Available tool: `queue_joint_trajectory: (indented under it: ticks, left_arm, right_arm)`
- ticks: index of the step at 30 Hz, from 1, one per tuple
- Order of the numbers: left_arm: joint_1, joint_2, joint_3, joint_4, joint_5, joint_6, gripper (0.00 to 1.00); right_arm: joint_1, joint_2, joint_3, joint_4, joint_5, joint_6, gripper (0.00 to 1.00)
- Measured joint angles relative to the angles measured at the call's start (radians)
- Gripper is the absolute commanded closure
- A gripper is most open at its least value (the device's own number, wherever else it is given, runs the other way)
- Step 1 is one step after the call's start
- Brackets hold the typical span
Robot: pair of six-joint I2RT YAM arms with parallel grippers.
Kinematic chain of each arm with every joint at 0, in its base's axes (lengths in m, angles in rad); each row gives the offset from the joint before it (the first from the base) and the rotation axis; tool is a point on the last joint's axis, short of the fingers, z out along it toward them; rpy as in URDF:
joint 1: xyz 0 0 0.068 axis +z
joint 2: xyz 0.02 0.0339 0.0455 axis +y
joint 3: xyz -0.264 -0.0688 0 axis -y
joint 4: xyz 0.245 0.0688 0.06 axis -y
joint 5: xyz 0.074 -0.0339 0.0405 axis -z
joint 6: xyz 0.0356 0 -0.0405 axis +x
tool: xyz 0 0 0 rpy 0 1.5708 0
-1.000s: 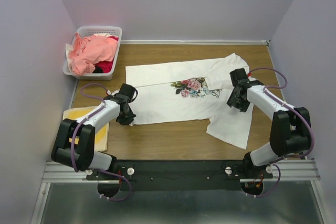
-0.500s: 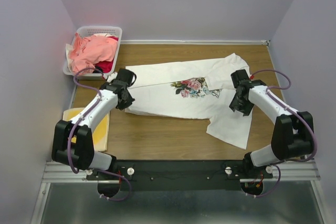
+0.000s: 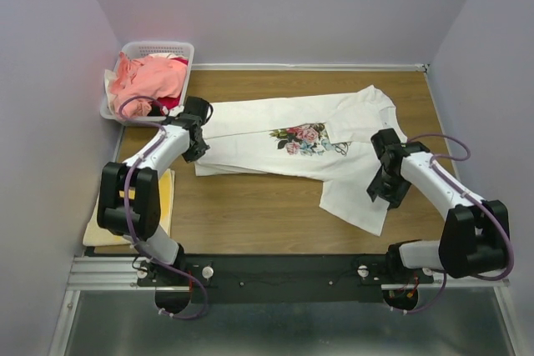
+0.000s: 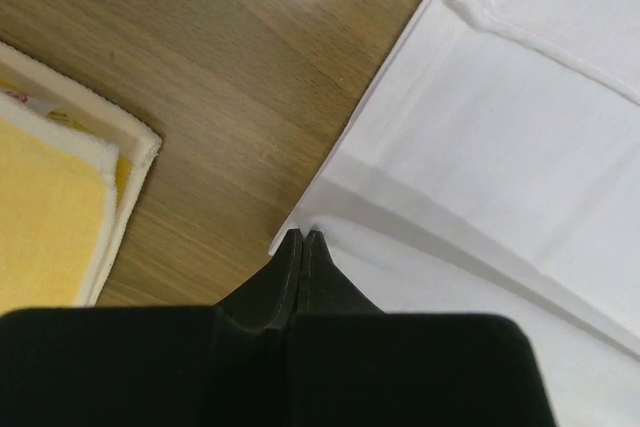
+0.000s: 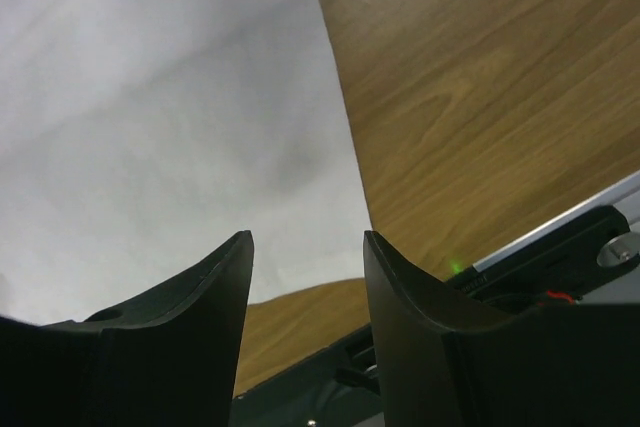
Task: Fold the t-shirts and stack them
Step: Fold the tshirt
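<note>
Your right gripper (image 5: pixel 306 247) hangs with jaws apart over the white tee (image 3: pixel 275 152) at its near-right edge. Your left gripper (image 4: pixel 302 237) is pinched on its left corner. The tee lies mid-desk; pink tees (image 3: pixel 146 81) fill the basket (image 3: pixel 158 46) at the far-left corner.

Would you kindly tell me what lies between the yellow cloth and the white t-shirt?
Only a strip of bare wooden table, seen plainly in the left wrist view between the yellow cloth and the white t-shirt.

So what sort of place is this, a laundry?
Probably a robot test booth: plain walls around a wooden table, two robot arms bolted to a rail, a white floral t-shirt laid out.
</note>
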Motion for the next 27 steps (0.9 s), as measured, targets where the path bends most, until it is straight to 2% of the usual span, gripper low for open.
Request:
queue_joint_trajectory:
  ticks: [3, 8, 19, 27]
  left_arm:
    - [0.0, 0.015, 0.001, 0.02, 0.001, 0.021, 1.0]
    - [0.006, 0.069, 0.016, 0.052, 0.002, 0.054, 1.0]
    - [0.024, 0.125, 0.08, 0.07, 0.01, 0.101, 1.0]
    - [0.064, 0.155, 0.148, 0.069, 0.012, 0.131, 1.0]
  right_arm:
    - [0.0, -0.034, -0.036, -0.039, -0.021, 0.015, 0.49]
    - [0.016, -0.065, -0.074, -0.095, -0.053, 0.044, 0.53]
    - [0.098, -0.01, -0.097, -0.109, -0.089, 0.132, 0.53]
    - [0.105, 0.059, -0.13, -0.07, -0.101, 0.173, 0.51]
